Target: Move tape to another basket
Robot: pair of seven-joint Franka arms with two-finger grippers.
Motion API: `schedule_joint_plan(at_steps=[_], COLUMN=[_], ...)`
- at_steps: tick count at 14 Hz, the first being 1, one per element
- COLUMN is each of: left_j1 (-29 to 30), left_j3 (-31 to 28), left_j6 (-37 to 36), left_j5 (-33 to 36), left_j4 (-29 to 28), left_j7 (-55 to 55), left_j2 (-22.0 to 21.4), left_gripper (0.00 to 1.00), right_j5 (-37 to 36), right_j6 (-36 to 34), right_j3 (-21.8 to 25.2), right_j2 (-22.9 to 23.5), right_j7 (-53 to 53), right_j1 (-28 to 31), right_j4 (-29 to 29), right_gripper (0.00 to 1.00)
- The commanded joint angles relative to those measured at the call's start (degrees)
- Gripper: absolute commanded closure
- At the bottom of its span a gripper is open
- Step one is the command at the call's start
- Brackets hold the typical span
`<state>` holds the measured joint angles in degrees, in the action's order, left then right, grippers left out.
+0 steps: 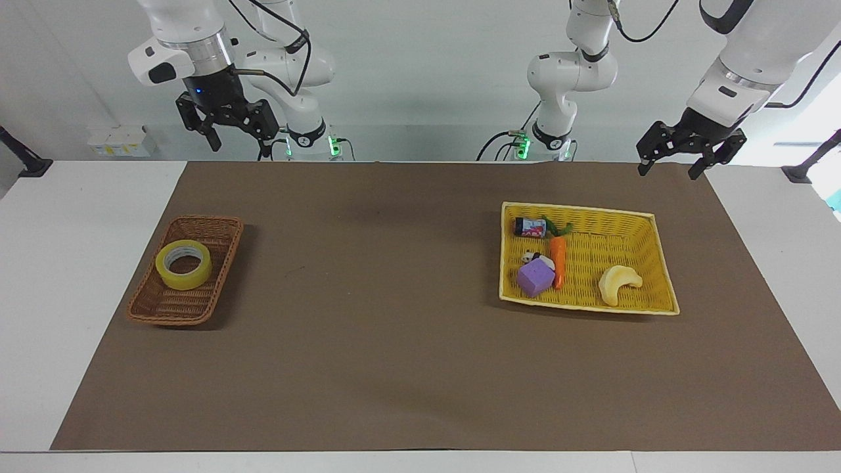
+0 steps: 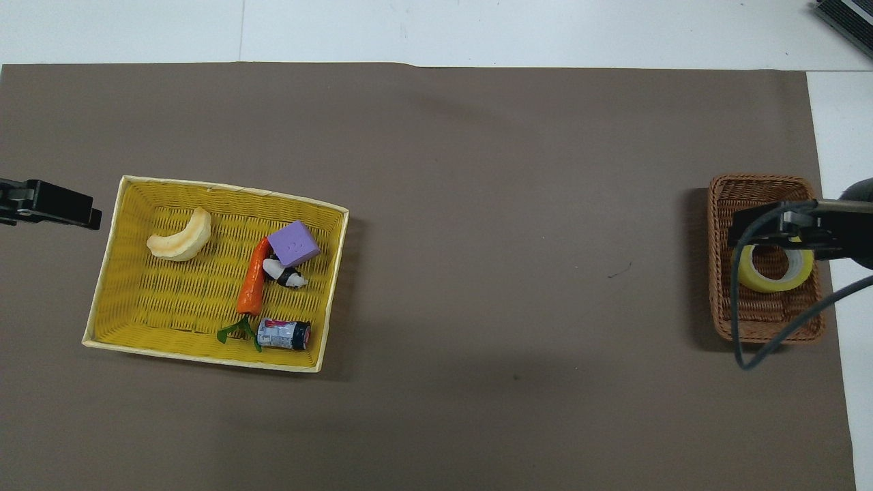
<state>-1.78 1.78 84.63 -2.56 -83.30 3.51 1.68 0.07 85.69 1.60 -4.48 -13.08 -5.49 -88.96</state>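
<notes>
Presently catalogued, jaws first.

Right gripper (image 1: 238, 141): jaws are spread wide and nothing is held. It is carried high in the upper part of the facing view, at the right arm's end, over the brown basket. In the overhead view it is seen to cover part of the roll, but no contact is shown in the facing view.

Left gripper (image 1: 667, 172): jaws are likewise spread and empty. It is held in wait at the upper edge of the facing view, at the left arm's end, above the mat's side, beside the yellow basket.

Tape (image 1: 186, 279): it is laid flat, hole upward, inside the brown basket (image 1: 171, 305), in the middle band of the facing view at the right arm's end.

Yellow basket (image 1: 578, 210): it is set well apart, toward the left arm's end. A carrot (image 1: 558, 259), a purple block (image 1: 535, 278), a banana toy (image 1: 617, 284) and a small can (image 1: 529, 227) are held in it.

Step in hand: the placing is judged complete, since the roll is seated in the brown basket and is gripped by nothing.

Next move: only a retreat of the right arm to rest is judged to be called for. No further grasp is needed.
</notes>
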Motion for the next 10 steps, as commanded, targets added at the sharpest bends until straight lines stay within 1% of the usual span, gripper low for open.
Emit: schedule_joint_plan(at_steps=[1,3,5,8,10], left_j1=[0.7,0.7,0.7,0.7,0.7], left_j3=[0.5,0.5,0.5,0.5,0.5], left_j6=[1.4,1.4,1.4,1.4,1.4], left_j5=[1.2,1.2,1.2,1.2,1.2], left_j4=[-2.2,-2.2,-2.2,-2.2,-2.2], left_j7=[0.7,0.7,0.7,0.7,0.7], left_j2=[-1.7,-1.7,-1.7,-1.7,-1.7], left_gripper=[0.00,0.00,0.00,0.00,0.00], right_j5=[1.9,1.6,1.4,0.7,0.7], right_j6=[-0.4,-0.4,0.3,1.1,1.1], right_j3=[0.1,-0.5,0.0,0.1,0.2], right_j2=[-1.1,-1.3,-1.8,-1.2,-1.2], right_j7=[2.9,2.9,3.1,6.7,7.4], right_j1=[2.1,2.0,2.2,3.8,4.3], right_j4=[-1.3,-1.1,-1.7,-1.7,-1.7], right_gripper=[0.00,0.00,0.00,0.00,0.00])
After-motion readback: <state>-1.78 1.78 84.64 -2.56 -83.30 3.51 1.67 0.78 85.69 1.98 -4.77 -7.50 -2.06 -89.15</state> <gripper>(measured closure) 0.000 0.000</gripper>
